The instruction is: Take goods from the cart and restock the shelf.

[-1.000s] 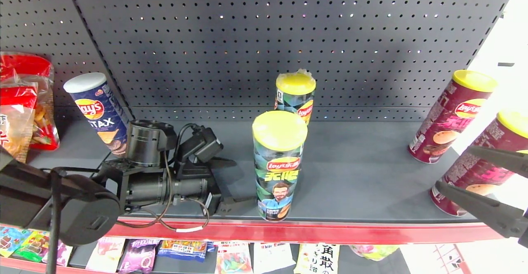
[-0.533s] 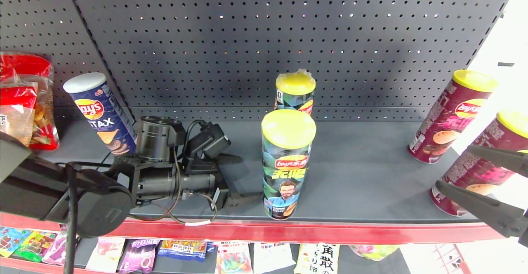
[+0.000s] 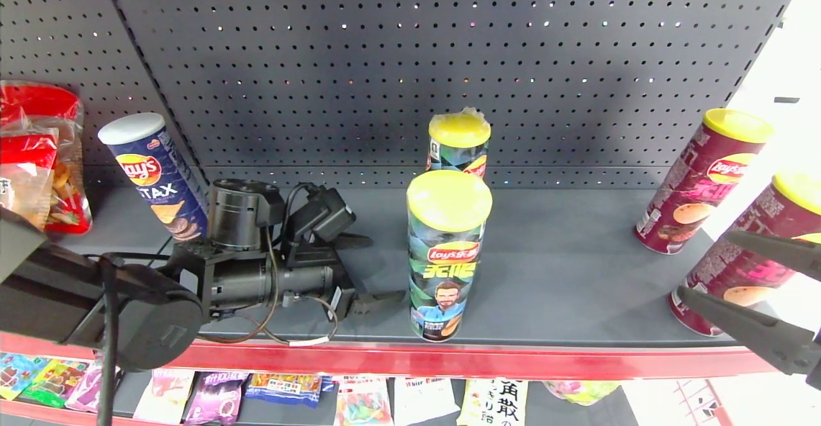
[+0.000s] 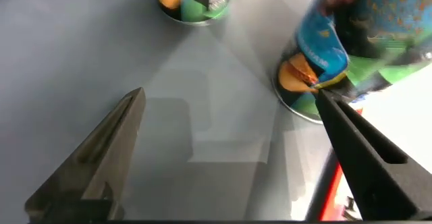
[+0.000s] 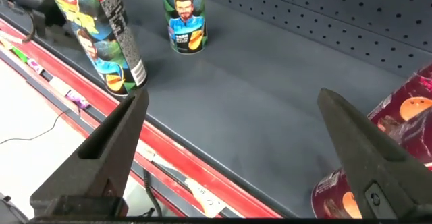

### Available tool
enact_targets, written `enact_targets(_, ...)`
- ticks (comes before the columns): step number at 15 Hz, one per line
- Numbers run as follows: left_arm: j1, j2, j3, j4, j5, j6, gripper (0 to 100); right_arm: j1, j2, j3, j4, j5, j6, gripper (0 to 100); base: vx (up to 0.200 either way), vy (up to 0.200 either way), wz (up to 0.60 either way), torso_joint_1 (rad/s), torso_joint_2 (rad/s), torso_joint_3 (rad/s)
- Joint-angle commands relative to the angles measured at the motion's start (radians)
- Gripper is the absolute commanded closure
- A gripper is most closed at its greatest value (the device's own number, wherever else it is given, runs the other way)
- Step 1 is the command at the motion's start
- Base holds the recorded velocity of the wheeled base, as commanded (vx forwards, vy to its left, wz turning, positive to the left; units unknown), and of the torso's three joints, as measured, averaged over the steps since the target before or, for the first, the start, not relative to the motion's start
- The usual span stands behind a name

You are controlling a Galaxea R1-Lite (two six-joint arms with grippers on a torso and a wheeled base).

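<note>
My left gripper (image 3: 378,271) spread open, centre-left of frame, just beside green can (image 3: 448,253) upright at front edge of grey shelf (image 3: 564,265). My right gripper (image 3: 704,263) open, lower right, near maroon can (image 3: 757,217). Pegboard (image 3: 385,60) behind.

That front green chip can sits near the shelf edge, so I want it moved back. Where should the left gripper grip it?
Probably around the mid-body of the front green can, coming level from the robot's left, where the open left gripper is: it stands upright, a round tube.
</note>
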State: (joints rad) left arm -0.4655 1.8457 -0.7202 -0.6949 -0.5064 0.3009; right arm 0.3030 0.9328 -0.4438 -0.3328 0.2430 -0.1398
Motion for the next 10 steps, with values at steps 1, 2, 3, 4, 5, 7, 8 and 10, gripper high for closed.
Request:
enact_targets(1,0.011,-0.122,0.065,-0.026,0.069,-0.057,0,-0.012,-0.031,0.019,0.0,-0.004,0.0,0,0.0,0.0,0.0,0.0,0.0,0.0)
enact_targets(2,0.01,-0.211,0.1,-0.025,0.127,-0.126,0,-0.024,-0.046,0.024,0.0,-0.005,0.002,0,0.0,0.0,0.0,0.0,0.0,0.0)
enact_targets(3,0.008,-0.292,0.128,-0.015,0.192,-0.184,0,-0.047,-0.066,0.039,-0.003,-0.01,0.006,0,0.0,0.0,0.0,0.0,0.0,0.0)
enact_targets(4,0.01,-0.355,0.151,0.003,0.256,-0.2,0,-0.081,-0.092,0.051,-0.002,-0.019,0.012,0,0.0,0.0,0.0,0.0,0.0,0.0)
enact_targets(5,0.011,-0.41,0.18,0.017,0.327,-0.2,0,-0.111,-0.117,0.062,0.001,-0.024,0.016,0,0.0,0.0,0.0,0.0,0.0,0.0)
enact_targets(7,-0.01,-0.639,0.257,0.12,0.568,-0.203,0,-0.292,-0.141,0.071,0.0,-0.022,0.032,0,0.0,0.0,0.0,0.0,0.0,0.0)
enact_targets(8,-0.022,-0.772,0.243,0.295,0.578,-0.201,0,-0.372,-0.14,0.07,0.0,-0.017,0.043,0,0.0,0.0,0.0,0.0,0.0,0.0)
enact_targets(10,-0.013,-1.002,0.148,0.681,0.592,-0.203,0,-0.472,-0.149,0.07,-0.002,-0.017,0.048,0,0.0,0.0,0.0,0.0,0.0,0.0)
